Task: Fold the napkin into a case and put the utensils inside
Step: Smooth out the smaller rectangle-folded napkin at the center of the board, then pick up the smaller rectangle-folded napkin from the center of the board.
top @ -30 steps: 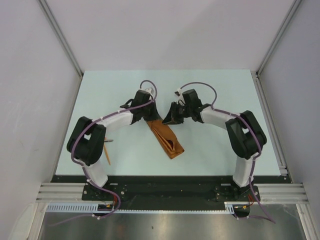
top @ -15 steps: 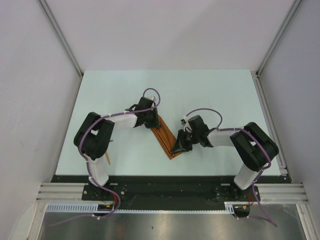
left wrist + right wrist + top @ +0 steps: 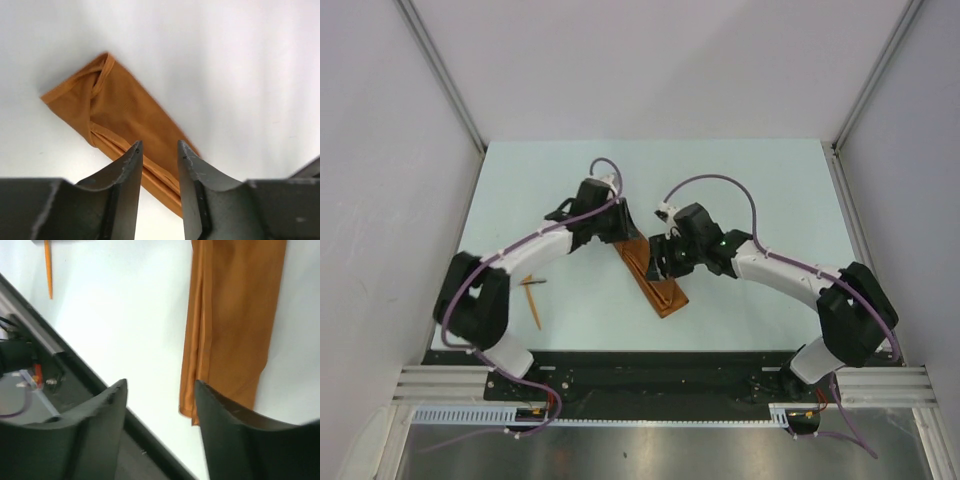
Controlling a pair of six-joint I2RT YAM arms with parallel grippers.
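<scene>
The napkin lies folded into a narrow rust-orange case, slanting from the table's middle toward the near edge. My left gripper hovers at its far end. In the left wrist view my left gripper is open with a narrow gap, and the layered cloth shows beyond the fingertips. My right gripper sits over the strip's middle. It is open wide in the right wrist view, beside the cloth's edge. Two thin utensils lie apart to the left, and an orange stick shows at the top left of that view.
The pale table is walled by grey panels on the left, right and back. A black rail runs along the near edge, close to the napkin's near end and seen as a dark band under my right gripper.
Both grippers have opened. My right gripper has moved from the strip's near end back toward its middle. The left arm has swung a little further back and left.
</scene>
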